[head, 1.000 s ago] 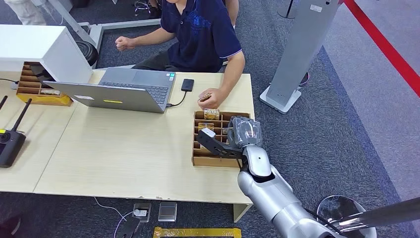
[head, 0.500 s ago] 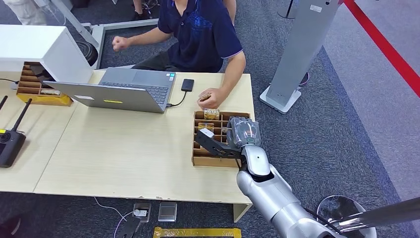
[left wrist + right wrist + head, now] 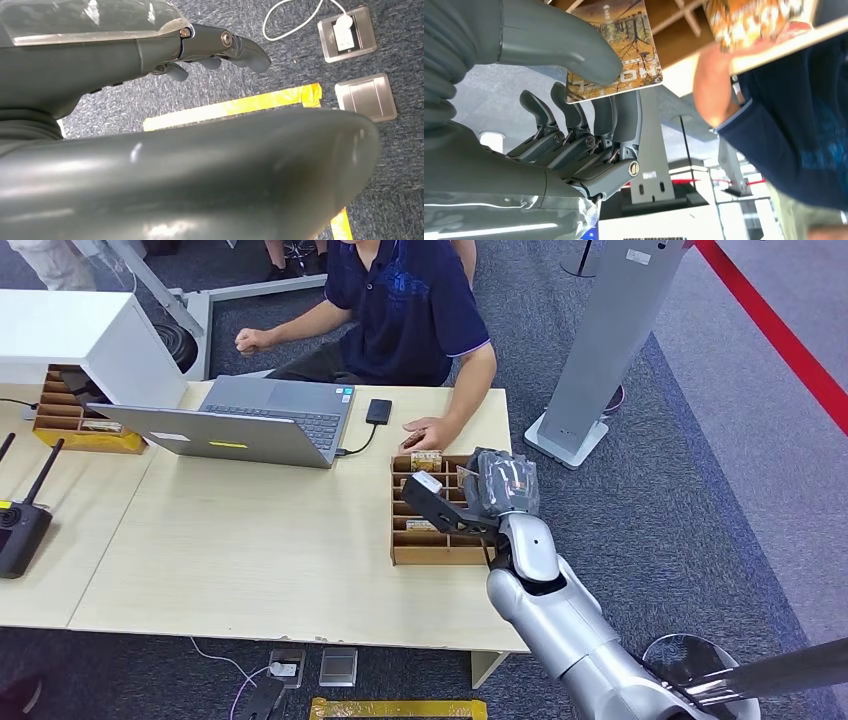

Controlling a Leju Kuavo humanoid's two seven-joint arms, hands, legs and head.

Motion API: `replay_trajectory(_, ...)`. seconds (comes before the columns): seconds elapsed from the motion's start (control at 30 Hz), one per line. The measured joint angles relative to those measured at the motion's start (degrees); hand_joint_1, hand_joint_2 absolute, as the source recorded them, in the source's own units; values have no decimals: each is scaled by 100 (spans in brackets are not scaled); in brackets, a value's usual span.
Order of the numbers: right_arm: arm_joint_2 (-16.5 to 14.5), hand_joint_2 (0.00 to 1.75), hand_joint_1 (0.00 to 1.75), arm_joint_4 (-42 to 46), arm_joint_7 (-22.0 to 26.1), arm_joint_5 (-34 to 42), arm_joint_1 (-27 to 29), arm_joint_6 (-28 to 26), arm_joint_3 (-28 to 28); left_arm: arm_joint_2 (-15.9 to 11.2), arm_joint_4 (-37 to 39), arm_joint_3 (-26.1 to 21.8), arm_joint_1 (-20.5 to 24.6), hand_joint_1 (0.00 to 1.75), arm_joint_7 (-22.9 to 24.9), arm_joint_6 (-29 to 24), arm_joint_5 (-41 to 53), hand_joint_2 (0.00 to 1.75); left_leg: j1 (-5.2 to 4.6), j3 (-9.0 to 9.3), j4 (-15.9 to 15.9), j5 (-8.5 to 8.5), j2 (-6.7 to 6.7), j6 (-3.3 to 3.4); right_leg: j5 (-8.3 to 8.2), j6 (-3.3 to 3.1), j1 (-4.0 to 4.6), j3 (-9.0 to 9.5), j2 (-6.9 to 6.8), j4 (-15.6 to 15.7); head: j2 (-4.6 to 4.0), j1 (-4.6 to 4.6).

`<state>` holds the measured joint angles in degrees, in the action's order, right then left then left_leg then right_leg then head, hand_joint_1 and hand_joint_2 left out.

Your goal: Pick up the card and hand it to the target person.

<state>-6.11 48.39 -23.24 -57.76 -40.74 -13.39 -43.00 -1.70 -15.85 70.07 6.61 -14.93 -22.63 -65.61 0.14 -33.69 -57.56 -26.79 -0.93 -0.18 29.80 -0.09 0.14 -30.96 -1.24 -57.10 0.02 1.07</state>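
Observation:
My right hand (image 3: pixel 500 483) hovers over the far right part of the cardboard organizer (image 3: pixel 430 557) on the table. In the right wrist view the thumb and fingers (image 3: pixel 624 115) pinch a card (image 3: pixel 616 50) printed with an autumn forest, lifted above the compartments. The person in a dark blue shirt (image 3: pixel 410 300) sits at the table's far side, one hand (image 3: pixel 430 430) holding cards just beyond the organizer. Another card (image 3: pixel 427 456) stands in the organizer's far row. My left hand (image 3: pixel 220 47) hangs over the carpet, holding nothing.
An open laptop (image 3: pixel 250 425) and a black phone (image 3: pixel 378 411) lie left of the person's hand. A remote with antennas (image 3: pixel 20 525) and a second organizer (image 3: pixel 75 420) are at the far left. A grey stand (image 3: pixel 600 350) rises right of the table.
My right hand has lifted with the card. The person's near hand still holds cards by the organizer.

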Motion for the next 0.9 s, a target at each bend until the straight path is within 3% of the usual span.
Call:
replay_trajectory(0.47,396,175,143,1517,-35,158,77,163,304,4,2,-11,-3,0,1,16,26,0,0,-1,0,0,0,0,0,0,0,-1,0,0,1,-1)
replay_trajectory(0.7,451,175,144,1745,636,350,-158,-294,484,6,2,-9,-2,0,-16,61,154,0,0,-1,0,0,1,0,0,0,0,0,0,-1,0,0)
replay_trajectory(0.9,303,175,144,1167,1320,251,-661,-1169,571,37,2,-9,3,0,-48,76,235,0,0,-2,0,0,1,0,0,0,0,0,0,-3,0,1)
